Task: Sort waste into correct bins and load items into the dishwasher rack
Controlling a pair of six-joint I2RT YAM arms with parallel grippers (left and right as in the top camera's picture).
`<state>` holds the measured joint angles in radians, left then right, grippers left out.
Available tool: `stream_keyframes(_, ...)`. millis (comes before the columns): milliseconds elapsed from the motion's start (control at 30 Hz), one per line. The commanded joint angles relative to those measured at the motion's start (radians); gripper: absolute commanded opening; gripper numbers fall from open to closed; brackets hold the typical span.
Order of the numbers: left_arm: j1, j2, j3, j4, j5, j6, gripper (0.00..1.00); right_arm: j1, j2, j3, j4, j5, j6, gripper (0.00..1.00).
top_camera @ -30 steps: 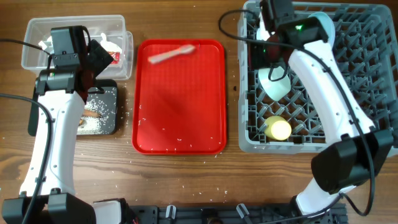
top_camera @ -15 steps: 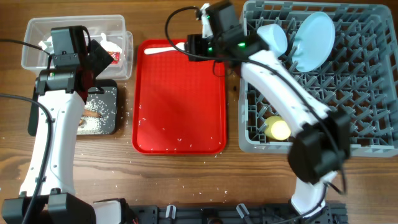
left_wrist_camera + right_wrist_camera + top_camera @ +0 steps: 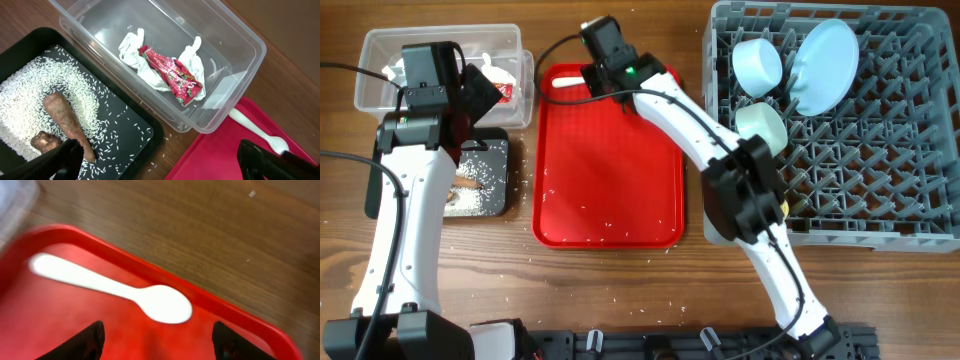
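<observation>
The white plastic spoon [image 3: 150,302] lies at the back edge of the red serving tray [image 3: 60,330], just ahead of my open, empty right gripper [image 3: 159,340]. From overhead, the right gripper [image 3: 598,72] hangs over the spoon [image 3: 563,81]. My left gripper [image 3: 160,160] stands open and empty between the two bins. The clear tub [image 3: 240,35] holds a red wrapper [image 3: 172,75] and white tissue [image 3: 132,47]. The black tray [image 3: 140,130] holds rice [image 3: 30,105], a brown stick [image 3: 65,120] and a brown lump [image 3: 45,142]. The grey rack [image 3: 880,190] carries the pale-blue plate [image 3: 825,65], a whitish bowl [image 3: 758,65] and a mint bowl [image 3: 762,128].
Loose rice grains dot the red tray [image 3: 610,190] and the wooden table around the black tray [image 3: 480,180]. My right arm reaches across the rack's left side and hides most of the yellow cup. The clear tub [image 3: 380,95] sits at the back left.
My right arm has swung from the rack leftward to the red tray's back edge, and its jaws have opened. The left arm has stayed still.
</observation>
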<state>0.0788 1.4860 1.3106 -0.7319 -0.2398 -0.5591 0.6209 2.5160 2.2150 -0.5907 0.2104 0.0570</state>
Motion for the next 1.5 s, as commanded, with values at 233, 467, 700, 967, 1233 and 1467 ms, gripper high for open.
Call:
stream_keyframes(233,0.002,-0.019,0.016,0.003,-0.016,-0.010,1.00,-0.002,0.065,0.014,0.156,-0.059,0.143,0.70)
stream_keyframes(467,0.002,-0.019,0.016,0.003,-0.016,-0.010,1.00,-0.003,0.097,0.013,0.153,-0.108,0.233,0.68)
stream_keyframes(700,0.002,-0.019,0.016,0.003,-0.016,-0.010,1.00,-0.004,0.135,0.012,0.176,-0.124,0.233,0.66)
stream_keyframes(967,0.002,-0.019,0.016,0.003,-0.016,-0.010,1.00,-0.015,0.160,0.012,0.236,-0.123,0.234,0.66)
stream_keyframes(1233,0.002,-0.019,0.016,0.003,-0.016,-0.010,1.00,-0.016,0.104,0.012,0.031,-0.313,0.267,0.68)
stream_keyframes(1467,0.002,-0.019,0.016,0.003,-0.016,-0.010,1.00,-0.016,0.047,0.012,-0.171,-0.429,0.268,0.68)
